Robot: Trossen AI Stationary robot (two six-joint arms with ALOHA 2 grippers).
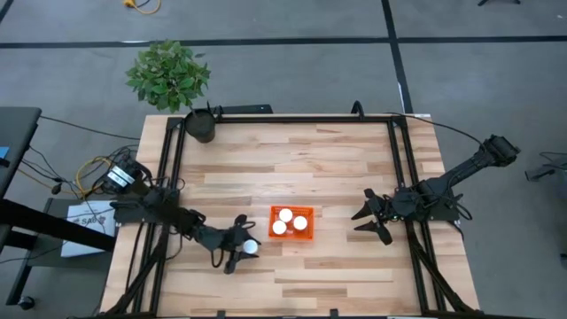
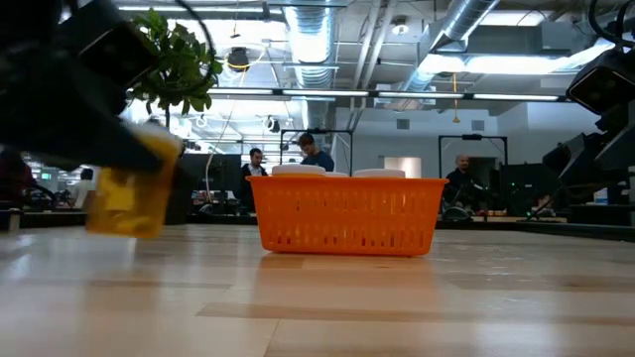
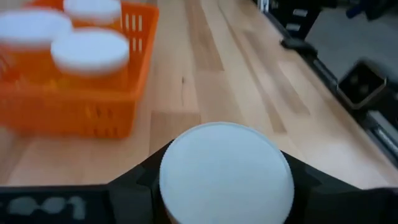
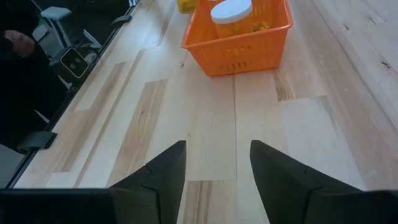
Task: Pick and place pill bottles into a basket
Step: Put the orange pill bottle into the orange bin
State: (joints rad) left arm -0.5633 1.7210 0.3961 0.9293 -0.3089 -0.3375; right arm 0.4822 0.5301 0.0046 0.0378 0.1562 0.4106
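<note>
The orange basket [image 1: 292,237] stands on the table near the middle, with three white-capped pill bottles [image 1: 285,215] upright in it. My left gripper [image 1: 241,248], just left of the basket, is shut on the fourth pill bottle [image 1: 251,248], which shows as an orange cylinder in the low view [image 2: 127,196]. My right gripper [image 1: 372,219] is open and empty to the right of the basket, its fingers apart over bare wood [image 4: 214,174]. My left gripper pinches the pill bottle between its two fingers [image 3: 140,183], on opposite sides just under the white cap [image 3: 225,171]. The fingers come from the table's left, slanting down. The bottle is lifted clear of the table and roughly upright, slightly tilted, cap up.
A dark round pot [image 1: 202,126] with a green plant [image 1: 168,75] stands at the table's far left corner. Black frame rails [image 1: 403,168] run along the left and right sides. Bare wood lies between the basket and my right gripper.
</note>
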